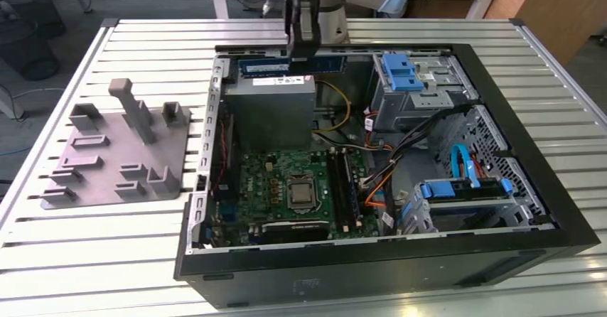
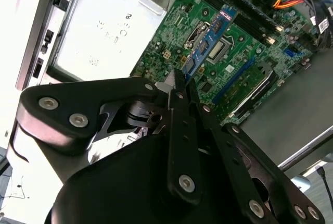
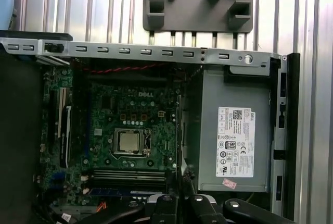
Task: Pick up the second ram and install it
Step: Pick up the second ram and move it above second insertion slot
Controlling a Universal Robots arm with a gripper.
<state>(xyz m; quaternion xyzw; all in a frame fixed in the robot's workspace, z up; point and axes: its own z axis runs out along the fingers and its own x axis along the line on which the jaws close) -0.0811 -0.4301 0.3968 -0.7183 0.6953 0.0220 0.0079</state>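
Confirm that the gripper [image 1: 301, 55] is clamped on the second ram [image 1: 264, 65] near its mid-length. It holds the stick clear above the grey power supply [image 1: 269, 111], at the end of the open computer case [image 1: 379, 267] farthest from the exterior camera. In the exterior view the stick's long axis runs left to right. The black memory slots [image 1: 343, 185] on the motherboard [image 1: 284, 189] lie lower and nearer that camera, and they appear to run crosswise to the stick.
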